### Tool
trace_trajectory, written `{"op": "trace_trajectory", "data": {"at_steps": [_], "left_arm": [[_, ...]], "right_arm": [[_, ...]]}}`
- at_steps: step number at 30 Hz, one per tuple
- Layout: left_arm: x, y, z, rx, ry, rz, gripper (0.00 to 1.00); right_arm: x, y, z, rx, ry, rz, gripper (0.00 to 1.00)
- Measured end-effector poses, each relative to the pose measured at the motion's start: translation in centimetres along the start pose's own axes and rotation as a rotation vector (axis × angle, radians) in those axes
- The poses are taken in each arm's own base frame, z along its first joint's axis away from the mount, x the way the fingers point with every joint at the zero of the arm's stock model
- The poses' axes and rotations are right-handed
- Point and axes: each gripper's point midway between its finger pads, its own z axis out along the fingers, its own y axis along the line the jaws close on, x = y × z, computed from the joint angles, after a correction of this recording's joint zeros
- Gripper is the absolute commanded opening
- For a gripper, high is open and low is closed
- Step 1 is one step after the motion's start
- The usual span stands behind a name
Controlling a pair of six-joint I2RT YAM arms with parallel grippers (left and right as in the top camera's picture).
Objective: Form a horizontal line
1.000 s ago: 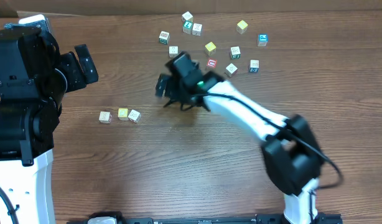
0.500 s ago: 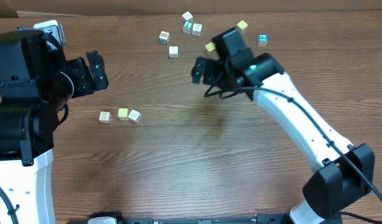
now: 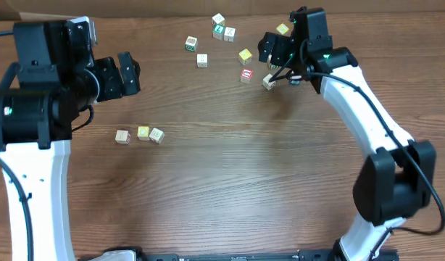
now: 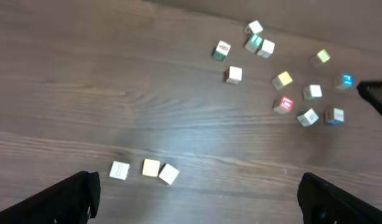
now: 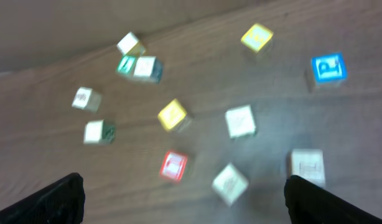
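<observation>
Three small wooden cubes stand in a short row at the table's left: a pale one with a faint mark (image 3: 122, 135), a yellow-faced one (image 3: 143, 132) and a plain pale one (image 3: 156, 135), slightly turned. They also show in the left wrist view: pale marked (image 4: 119, 170), yellow (image 4: 151, 167), plain pale (image 4: 168, 173). My left gripper (image 3: 125, 76) is open and empty, high above and behind the row. My right gripper (image 3: 279, 58) is open and empty over the scattered cubes at the back, with a pale cube (image 5: 229, 182) and a red-marked cube (image 5: 173, 165) between its fingers' line of sight.
Several loose cubes lie scattered at the back: a green-marked one (image 3: 219, 30), a pale greenish one (image 3: 191, 44), a yellow one (image 3: 245, 55), a red-marked one (image 3: 246, 75) and a blue-marked one (image 5: 328, 68). A cardboard edge runs along the back.
My right arm has swung from the table's middle, near the row, up and to the right over the scattered cubes. My left arm has shifted slightly to the right. The row has not moved.
</observation>
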Motion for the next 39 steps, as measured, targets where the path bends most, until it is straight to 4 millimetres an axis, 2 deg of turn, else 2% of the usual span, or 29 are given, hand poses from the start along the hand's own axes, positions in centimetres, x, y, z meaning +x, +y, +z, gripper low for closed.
{"op": "trace_trajectory", "data": {"at_steps": [3, 8, 11, 12, 14, 15, 16, 20, 22, 25, 26, 30, 31, 32, 34, 36, 39], "left_arm": [[-0.1, -0.1, 0.5, 0.004, 0.007, -0.001, 1.00], [-0.6, -0.2, 0.6, 0.009, -0.010, 0.001, 1.00], [-0.7, -0.2, 0.6, 0.011, -0.015, 0.002, 0.99], [-0.7, -0.2, 0.6, 0.012, -0.015, 0.002, 1.00], [-0.7, -0.3, 0.6, 0.013, -0.017, 0.002, 0.99], [-0.8, -0.3, 0.6, 0.013, -0.018, 0.002, 1.00], [-0.7, -0.3, 0.6, 0.013, -0.017, 0.002, 1.00], [-0.7, -0.2, 0.6, 0.013, -0.017, 0.002, 1.00], [-0.7, -0.3, 0.6, 0.013, -0.017, 0.002, 1.00], [-0.7, -0.3, 0.6, 0.013, -0.017, 0.002, 1.00], [-0.7, -0.2, 0.6, 0.013, -0.017, 0.002, 1.00], [-0.7, -0.2, 0.6, 0.013, -0.017, 0.002, 1.00], [-0.7, -0.2, 0.6, 0.013, -0.017, 0.003, 1.00], [-0.7, -0.2, 0.6, 0.012, -0.017, 0.003, 1.00], [-0.8, -0.1, 0.6, 0.005, -0.019, 0.003, 1.00], [-0.8, 0.1, 0.6, -0.007, -0.021, 0.002, 0.99], [-0.8, 0.3, 0.6, -0.018, -0.023, 0.002, 1.00]], "right_arm": [[1.0, -1.5, 3.3, 0.020, 0.022, -0.003, 1.00], [4.2, -3.4, 9.1, 0.052, 0.094, -0.028, 1.00], [4.7, -3.8, 11.5, 0.061, 0.110, -0.036, 1.00], [4.5, -3.8, 12.2, 0.062, 0.107, -0.039, 0.98], [4.2, -3.8, 13.7, 0.061, 0.102, -0.047, 0.86], [4.1, -3.8, 13.9, 0.061, 0.101, -0.047, 0.75], [4.2, -3.8, 14.0, 0.062, 0.105, -0.051, 0.69], [5.1, -4.7, 13.7, 0.113, 0.141, -0.081, 0.57], [5.6, -5.2, 13.6, 0.141, 0.161, -0.105, 0.45], [5.9, -5.9, 12.9, 0.184, 0.202, -0.123, 0.34], [5.8, -5.9, 12.7, 0.191, 0.208, -0.121, 0.29], [2.7, -4.7, 11.2, 0.197, 0.180, -0.133, 0.22], [1.9, -4.3, 10.8, 0.193, 0.169, -0.135, 0.22], [1.0, -4.0, 10.3, 0.190, 0.158, -0.135, 0.29], [-1.0, -3.0, 9.1, 0.180, 0.128, -0.137, 0.76], [-2.0, -2.6, 8.6, 0.173, 0.105, -0.136, 0.82], [-1.8, -2.6, 8.6, 0.174, 0.112, -0.149, 0.82]]}}
